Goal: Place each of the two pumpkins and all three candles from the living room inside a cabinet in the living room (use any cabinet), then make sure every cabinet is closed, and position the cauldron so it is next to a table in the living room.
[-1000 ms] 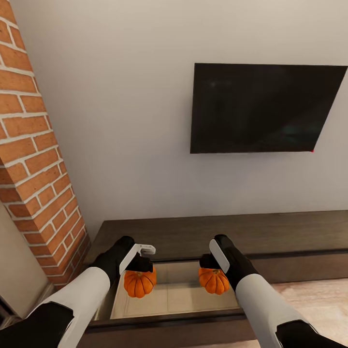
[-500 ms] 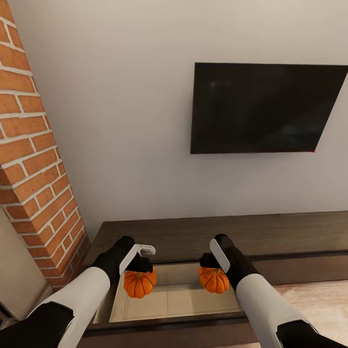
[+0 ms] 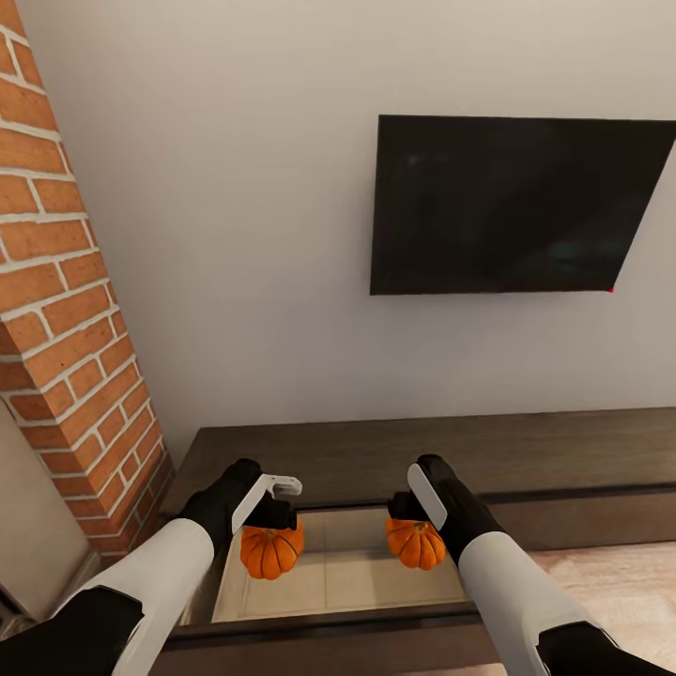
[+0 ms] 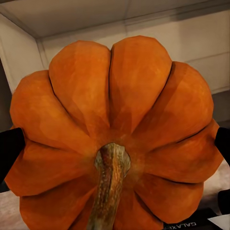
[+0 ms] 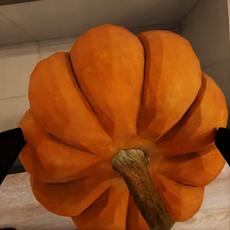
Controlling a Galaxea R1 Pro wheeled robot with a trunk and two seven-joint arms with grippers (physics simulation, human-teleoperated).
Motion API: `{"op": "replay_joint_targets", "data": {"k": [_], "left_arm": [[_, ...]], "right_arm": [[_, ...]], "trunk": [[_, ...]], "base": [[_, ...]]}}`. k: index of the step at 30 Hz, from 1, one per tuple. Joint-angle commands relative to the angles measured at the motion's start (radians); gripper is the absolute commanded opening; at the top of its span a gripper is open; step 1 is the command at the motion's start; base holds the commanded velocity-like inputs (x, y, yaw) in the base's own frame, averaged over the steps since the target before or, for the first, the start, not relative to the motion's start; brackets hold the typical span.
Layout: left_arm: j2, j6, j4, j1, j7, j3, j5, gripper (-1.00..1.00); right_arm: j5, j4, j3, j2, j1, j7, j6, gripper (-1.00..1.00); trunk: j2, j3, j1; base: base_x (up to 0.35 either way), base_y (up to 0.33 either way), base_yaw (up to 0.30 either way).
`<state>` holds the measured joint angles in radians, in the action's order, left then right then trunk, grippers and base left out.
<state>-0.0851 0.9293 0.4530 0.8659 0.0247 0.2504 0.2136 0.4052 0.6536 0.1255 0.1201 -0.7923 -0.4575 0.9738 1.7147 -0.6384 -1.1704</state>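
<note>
**Two pumpkins hanging over the open cabinet**

While we are looking down from the head, we are seeing a brick column at the far left, then a pale wall with a dark television mounted on it toward the right. Below them the long dark-brown cabinet is running along the wall, and its left compartment is standing open, showing a pale interior.

Our left gripper is clamping the left pumpkin from above, and the pumpkin is hanging over the left part of the pale opening. In the left wrist view the same pumpkin is showing its brown stem toward the camera, with a dark fingertip pressing against its side.

Our right gripper is likewise closing on the right pumpkin, which is hanging over the right part of the opening. In the right wrist view that pumpkin is sitting between dark fingertips, with the pale walls of the compartment behind it.
</note>
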Motion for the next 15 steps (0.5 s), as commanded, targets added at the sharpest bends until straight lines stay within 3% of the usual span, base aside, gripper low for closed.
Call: {"op": "replay_joint_targets", "data": {"k": [1, 15], "left_arm": [[0.001, 0.003, 0.001, 0.001, 0.003, 0.006, 0.006, -1.0], [0.001, 0.002, 0.002, 0.001, 0.004, 0.006, 0.006, -1.0]], "right_arm": [[0.01, 0.001, 0.003, 0.0, -0.001, -0.009, 0.002, -1.0], [0.01, 0.001, 0.003, 0.0, -0.001, -0.009, 0.001, -1.0]], "trunk": [[0.008, -0.004, -0.004], [0.106, -0.048, -0.058]], "base": [[0.0, 0.0, 0.0], [0.0, 0.0, 0.0]]}}
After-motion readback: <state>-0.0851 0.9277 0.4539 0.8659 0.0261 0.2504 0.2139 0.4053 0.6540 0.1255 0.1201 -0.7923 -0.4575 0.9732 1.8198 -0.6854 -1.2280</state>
